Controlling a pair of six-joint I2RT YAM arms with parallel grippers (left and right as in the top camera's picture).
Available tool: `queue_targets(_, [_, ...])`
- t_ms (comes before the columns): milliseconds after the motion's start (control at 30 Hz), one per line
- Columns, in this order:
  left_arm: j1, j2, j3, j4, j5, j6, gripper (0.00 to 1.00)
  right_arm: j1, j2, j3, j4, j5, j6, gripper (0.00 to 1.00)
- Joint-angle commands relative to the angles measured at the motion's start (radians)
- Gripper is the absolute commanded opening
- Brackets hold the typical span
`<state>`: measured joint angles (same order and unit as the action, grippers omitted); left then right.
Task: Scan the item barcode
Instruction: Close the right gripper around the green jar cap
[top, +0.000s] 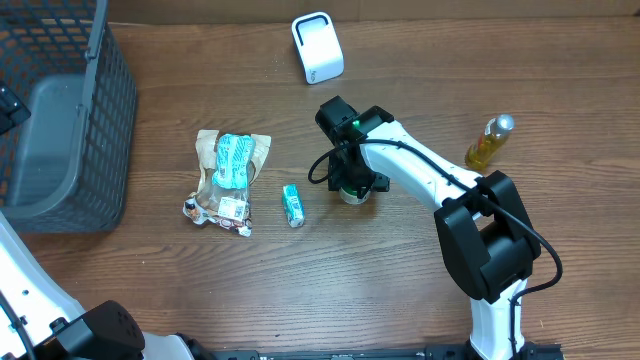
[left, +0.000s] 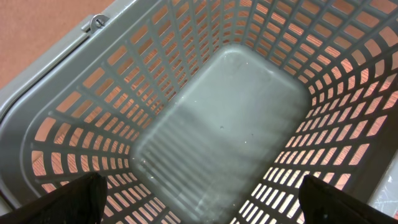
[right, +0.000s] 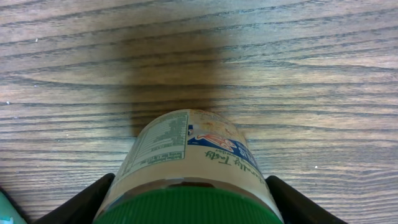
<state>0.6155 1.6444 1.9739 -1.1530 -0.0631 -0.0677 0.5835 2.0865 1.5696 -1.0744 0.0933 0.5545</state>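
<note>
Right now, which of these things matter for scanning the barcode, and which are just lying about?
In the job: green-lidded jar, right gripper straddling it, white box, probably the scanner.
Lying about: snack bag, small green packet, yellow bottle, grey basket.

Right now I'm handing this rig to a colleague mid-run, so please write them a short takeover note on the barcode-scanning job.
The left gripper is open and holds nothing, over the grey plastic mesh basket.
The right gripper has a finger on either side of the green-lidded jar with a printed label, upright on the wooden table. Whether it grips yet cannot be told.
The white box-shaped scanner sits at the far edge, apart from the jar.
Done: jar reached.
Left: grip (if not yet made), lift, show the barcode to the scanner.
</note>
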Motion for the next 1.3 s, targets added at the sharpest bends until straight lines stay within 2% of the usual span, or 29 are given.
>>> queue_targets(0, [-0.001, 0.007, 0.018, 0.001, 0.009, 0.019, 0.99, 0.001, 0.004, -0.006, -0.001, 0.006, 0.007, 0.71])
queue_targets(233, [-0.001, 0.007, 0.018, 0.001, 0.009, 0.019, 1.0, 0.001, 0.004, -0.006, -0.008, 0.005, 0.007, 0.75])
queue_targets(400, [-0.001, 0.007, 0.018, 0.001, 0.008, 0.019, 1.0, 0.001, 0.004, -0.006, -0.008, -0.015, 0.007, 0.67])
queue_targets(600, [-0.001, 0.007, 0.018, 0.001, 0.009, 0.019, 0.99, 0.001, 0.004, -0.006, -0.015, -0.055, 0.038, 0.64])
queue_targets(733, [-0.001, 0.007, 0.018, 0.001, 0.009, 0.019, 1.0, 0.001, 0.004, -0.006, -0.014, -0.054, 0.068, 0.66])
queue_targets(800, [-0.001, 0.007, 0.018, 0.001, 0.009, 0.019, 1.0, 0.001, 0.004, -0.006, -0.006, -0.053, 0.067, 0.72])
queue_targets(1267, [-0.001, 0.007, 0.018, 0.001, 0.009, 0.019, 1.0, 0.001, 0.005, -0.013, 0.0, -0.032, 0.067, 0.72])
